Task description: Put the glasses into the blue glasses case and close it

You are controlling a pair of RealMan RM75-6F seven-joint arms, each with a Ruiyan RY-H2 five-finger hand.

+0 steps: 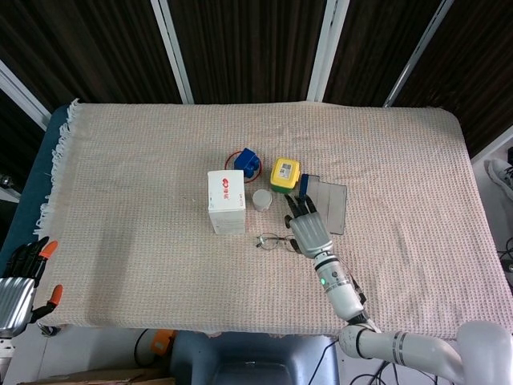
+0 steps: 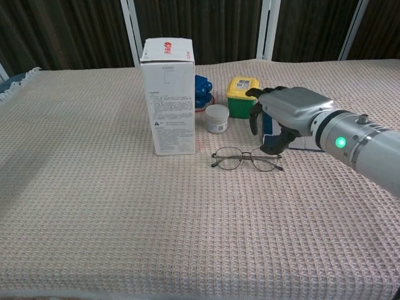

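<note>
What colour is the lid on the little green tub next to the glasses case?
Yellow. The tub's lid is yellow above a green body, clearest in the chest view.

1. The counter (image 1: 144, 160) is covered by a beige waffle-weave cloth.
2. The glasses case (image 1: 329, 204) is blue outside and lined in grey.
3. The box (image 2: 167, 94) is white with red print.
4. The tub (image 2: 242, 95) is green with a yellow lid.
5. The right hand (image 2: 281, 115) is silver with black fingers.
6. The left hand (image 1: 18, 285) is silver, tipped in orange.
</note>
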